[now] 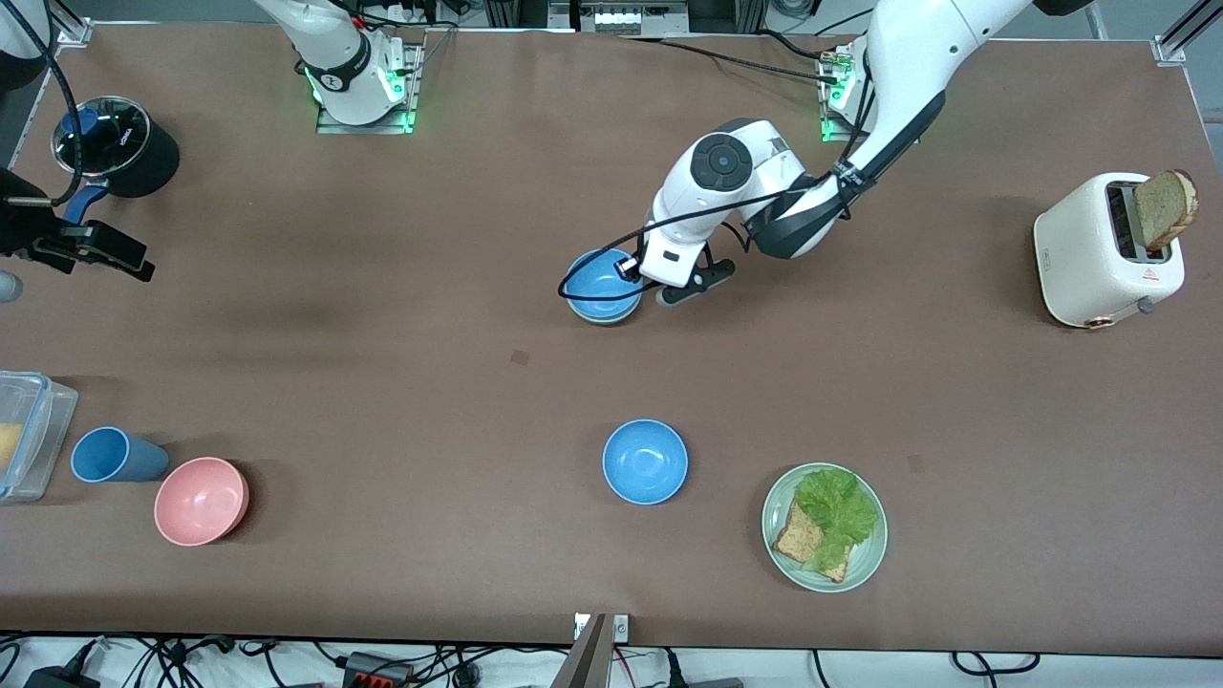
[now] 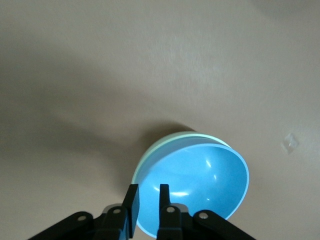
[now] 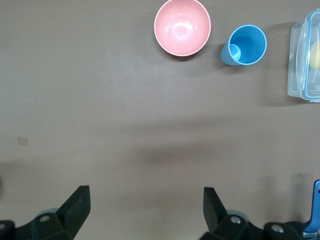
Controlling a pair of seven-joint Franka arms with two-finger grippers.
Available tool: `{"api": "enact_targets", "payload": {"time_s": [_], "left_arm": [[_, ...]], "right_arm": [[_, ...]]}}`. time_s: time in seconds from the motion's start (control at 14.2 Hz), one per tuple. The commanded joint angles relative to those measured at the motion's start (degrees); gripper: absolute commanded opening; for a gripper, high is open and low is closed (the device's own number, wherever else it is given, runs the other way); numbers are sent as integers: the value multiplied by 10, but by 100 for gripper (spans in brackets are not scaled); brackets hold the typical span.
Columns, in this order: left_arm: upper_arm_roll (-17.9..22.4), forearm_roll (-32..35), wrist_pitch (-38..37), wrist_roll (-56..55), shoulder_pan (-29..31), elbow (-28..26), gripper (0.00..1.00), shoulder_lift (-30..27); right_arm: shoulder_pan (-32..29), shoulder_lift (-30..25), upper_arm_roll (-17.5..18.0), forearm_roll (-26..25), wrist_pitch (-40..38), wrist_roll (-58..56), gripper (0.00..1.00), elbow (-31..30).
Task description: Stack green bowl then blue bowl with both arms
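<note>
Front view: near the table's middle, a blue bowl (image 1: 602, 284) sits nested in the green bowl (image 1: 605, 318), with the left gripper (image 1: 659, 287) at its rim. A second blue bowl (image 1: 645, 462) lies nearer the camera.

Left wrist view: the narrowly parted fingers (image 2: 164, 200) straddle the blue bowl's rim.

Right wrist view: the right gripper (image 3: 146, 207), spread wide, waits above bare table at the right arm's end.

- A robotics lab, staged as a kitchen: two white jointed robot arms are bolted on metal base plates (image 1: 366, 117) at one edge of a wide brown tabletop (image 1: 401, 315).
- Black cables and power strips (image 1: 377, 669) trail along its edges.
- Kitchen props: a white two-slot toaster (image 1: 1108, 250) and a pale-green plate with bread and lettuce (image 1: 825, 526).
</note>
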Motion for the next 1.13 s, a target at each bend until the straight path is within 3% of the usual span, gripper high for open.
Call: {"api": "enact_targets", "payload": {"time_s": [0.0, 0.28, 0.42, 0.85, 1.06], "left_arm": [[-29, 17, -56, -12, 37, 23, 25, -20], [-90, 18, -84, 36, 144, 45, 25, -20], [-106, 16, -147, 111, 178, 88, 25, -16], [-105, -6, -284, 400, 247, 189, 27, -8], [-67, -39, -354, 541, 266, 244, 29, -13]], "right_arm": [[-11, -2, 12, -1, -2, -8, 100, 1], [-11, -2, 12, 0, -2, -30, 100, 0], [-11, -1, 12, 4, 2, -28, 100, 0], [-10, -1, 12, 3, -1, -30, 100, 0], [-8, -2, 11, 3, -1, -30, 100, 0]]}}
